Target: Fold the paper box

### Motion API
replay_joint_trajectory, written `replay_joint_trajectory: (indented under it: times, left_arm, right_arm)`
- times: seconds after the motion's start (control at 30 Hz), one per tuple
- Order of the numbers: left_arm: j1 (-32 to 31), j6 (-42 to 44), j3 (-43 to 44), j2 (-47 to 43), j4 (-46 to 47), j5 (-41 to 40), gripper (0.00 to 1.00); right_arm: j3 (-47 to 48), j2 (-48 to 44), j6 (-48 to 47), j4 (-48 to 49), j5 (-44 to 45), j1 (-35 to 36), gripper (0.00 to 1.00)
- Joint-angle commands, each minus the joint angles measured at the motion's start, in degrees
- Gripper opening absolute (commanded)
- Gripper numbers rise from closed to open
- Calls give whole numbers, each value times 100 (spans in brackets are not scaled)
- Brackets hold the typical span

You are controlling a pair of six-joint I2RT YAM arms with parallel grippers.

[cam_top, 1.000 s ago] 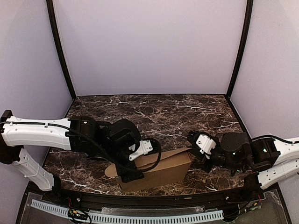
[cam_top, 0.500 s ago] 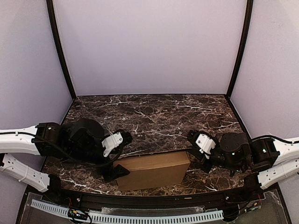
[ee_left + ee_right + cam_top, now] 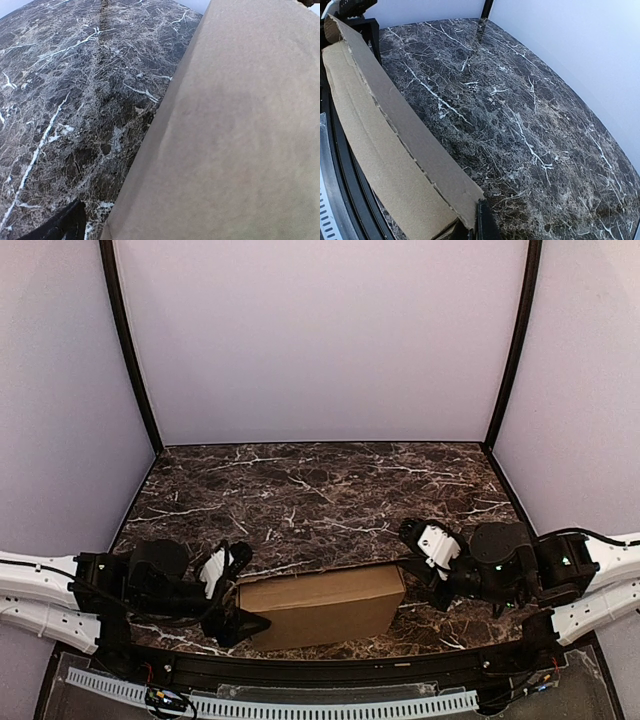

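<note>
Paper box point(image 3: 322, 605), not yet closed, left pincer point(image 3: 235, 593) at left end, right pincer point(image 3: 412, 558) opposite

One paper box point(image 3: 322, 605), one left tool point(image 3: 237, 593), one right tool point(image 3: 414, 560), one table point(image 3: 330, 485).

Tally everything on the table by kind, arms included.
Paper box: 1
Robot arms: 2 (left arm, right arm)
Total: 3
</note>
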Motion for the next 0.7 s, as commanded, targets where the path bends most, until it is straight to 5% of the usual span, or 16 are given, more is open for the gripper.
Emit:
replay_joint_trajectory:
  times: [0.0,0.23,0.43,0.67]
  left_arm:
    - [42,-323,-518,-236,1005,-18,100]
    - [42,-308,-1088,-443,2040,54,100]
    - [40,-234,-1221,-120,2532,147,87]
    - [40,-156,-1242,-215,2481,-55,53]
  right_arm:
    - [125,54,260,-97,-343,13,0]
    - [204,100,610,-83,-317,7,0]
    - [474,252,993,-185,-274,10,0]
    - [1039,757,1469,-700,49,12,0]
